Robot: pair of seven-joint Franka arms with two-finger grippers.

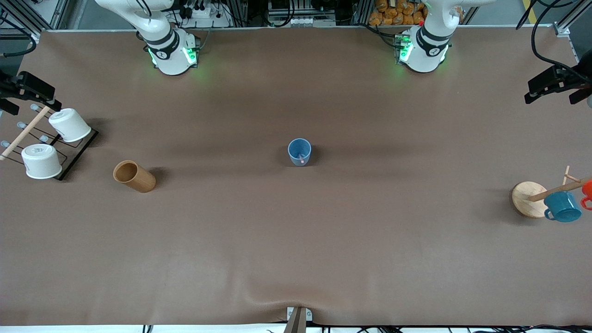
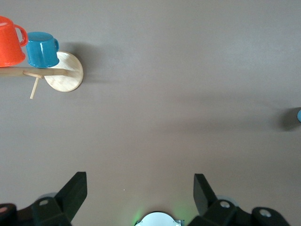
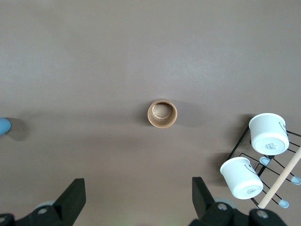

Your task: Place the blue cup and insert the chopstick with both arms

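Note:
The blue cup (image 1: 299, 151) stands upright in the middle of the table. The thin pinkish chopstick (image 1: 301, 158) leans inside it, its tip resting against the rim nearest the front camera. The cup's edge also shows in the left wrist view (image 2: 299, 115) and in the right wrist view (image 3: 3, 126). My left gripper (image 2: 140, 181) is open and empty, high over bare table near its own base. My right gripper (image 3: 138, 186) is open and empty, high over bare table near its base. Both hands show in the front view.
A brown wooden cup (image 1: 134, 176) stands toward the right arm's end. Beside it, two white cups (image 1: 69, 125) sit on a black wire rack (image 1: 78, 150). At the left arm's end, a wooden mug tree (image 1: 527, 199) holds a teal mug (image 1: 562, 206) and an orange mug (image 1: 587, 189).

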